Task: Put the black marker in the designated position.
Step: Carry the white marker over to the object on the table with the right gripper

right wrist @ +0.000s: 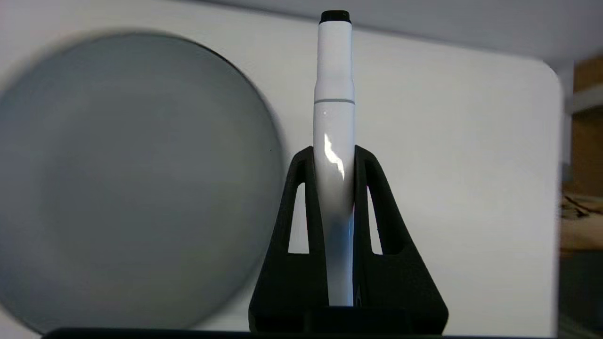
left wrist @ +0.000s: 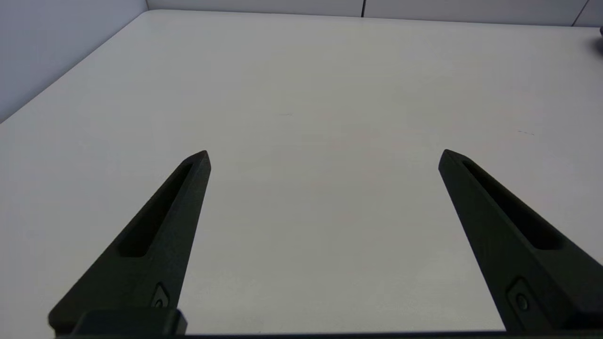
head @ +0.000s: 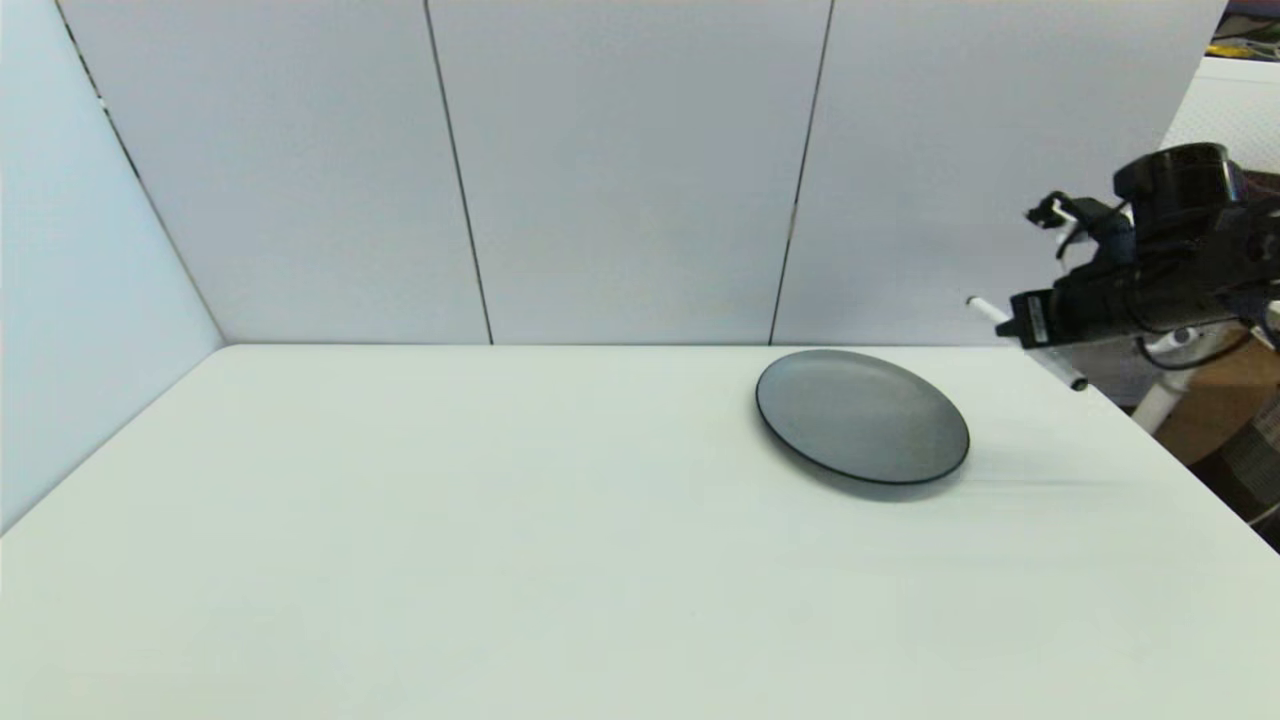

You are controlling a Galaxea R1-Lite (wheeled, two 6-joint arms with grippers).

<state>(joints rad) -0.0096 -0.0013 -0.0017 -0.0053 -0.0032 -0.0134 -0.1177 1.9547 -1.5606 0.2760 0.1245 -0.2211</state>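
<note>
My right gripper point(head: 1022, 325) hangs in the air above the table's far right corner, to the right of the grey plate point(head: 862, 415). It is shut on the black marker point(head: 1058, 367), a slim white barrel with black tips that sticks out on both sides of the fingers. In the right wrist view the black marker point(right wrist: 334, 141) stands pinched between the two fingers point(right wrist: 301, 188), with the grey plate point(right wrist: 127, 179) beneath and to one side. My left gripper point(left wrist: 324, 157) is open over bare tabletop and holds nothing. The designated position carries no visible mark.
The off-white table point(head: 450, 540) is bounded by grey wall panels point(head: 620, 170) behind and on the left. Past the table's right edge are a cardboard box point(head: 1225, 395) and other clutter on the floor.
</note>
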